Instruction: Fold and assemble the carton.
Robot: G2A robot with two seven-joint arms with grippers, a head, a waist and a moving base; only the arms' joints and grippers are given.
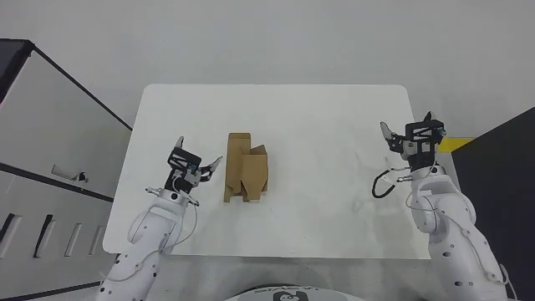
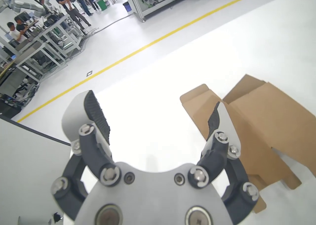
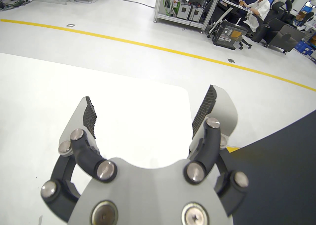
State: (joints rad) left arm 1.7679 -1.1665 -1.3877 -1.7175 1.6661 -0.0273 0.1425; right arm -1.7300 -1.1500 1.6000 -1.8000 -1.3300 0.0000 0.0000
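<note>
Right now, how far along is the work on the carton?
Done: nothing that I can confirm. The carton lies on the table with its flaps loose, not a closed box. In hand: nothing. The left gripper is open beside it, the right gripper open, far off. Left: all folding.

Brown carton (image 1: 246,168) lies on white table (image 1: 334,217), left claw (image 1: 199,152) spread beside it.

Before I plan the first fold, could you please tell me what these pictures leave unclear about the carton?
- Flap layout: top view, carton too small.
- One side: left wrist view, cut off by the picture edge.
- Contact with left gripper: its finger overlaps the carton; gap unclear.
</note>
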